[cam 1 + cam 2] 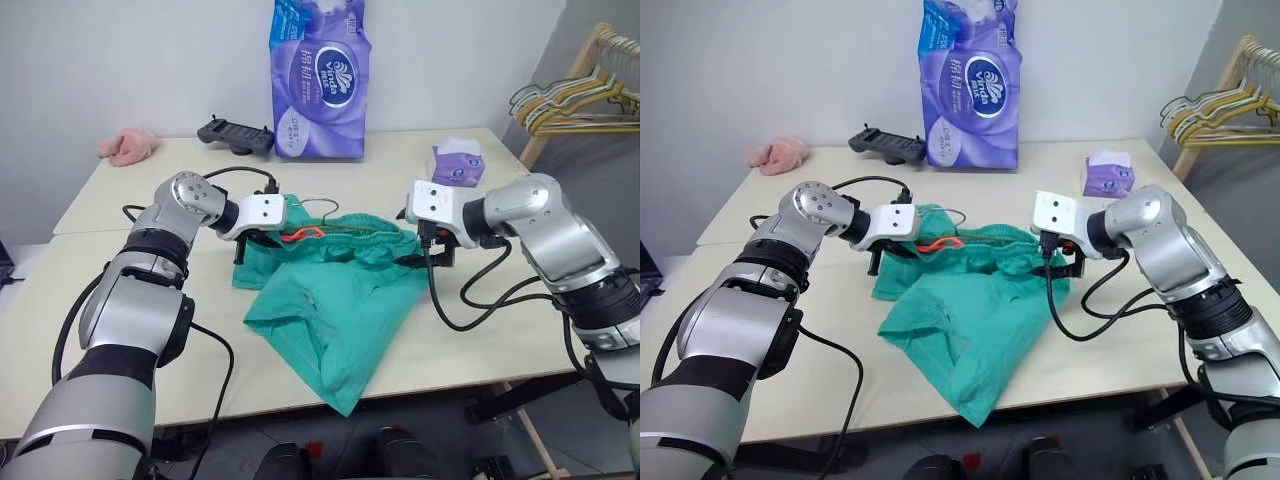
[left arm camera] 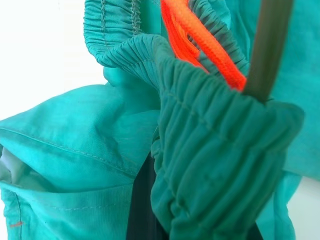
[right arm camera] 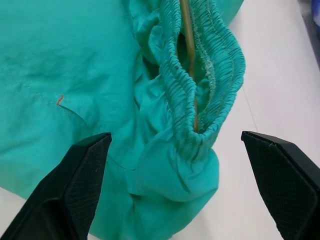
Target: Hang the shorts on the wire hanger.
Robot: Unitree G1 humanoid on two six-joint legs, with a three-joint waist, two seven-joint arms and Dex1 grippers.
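The teal shorts (image 1: 335, 300) lie crumpled on the table, one leg reaching to the front edge. The wire hanger (image 3: 189, 50) runs inside their gathered waistband, and its thin hook (image 1: 952, 212) pokes out at the back. An orange drawstring (image 1: 300, 236) shows near the left end. My left gripper (image 1: 250, 243) is shut on the left end of the waistband (image 2: 200, 165), right beside the hanger wire (image 2: 270, 45). My right gripper (image 3: 176, 135) stands wide open at the right end of the waistband, one finger on either side of the bunched fabric, holding nothing.
At the back of the table (image 1: 200, 400) stand a tall purple tissue pack (image 1: 320, 80), a black controller (image 1: 235, 135), a fluffy pink cloth (image 1: 128, 146) and a small purple tissue box (image 1: 458, 163). A wooden rack with hangers (image 1: 580, 100) is at the far right.
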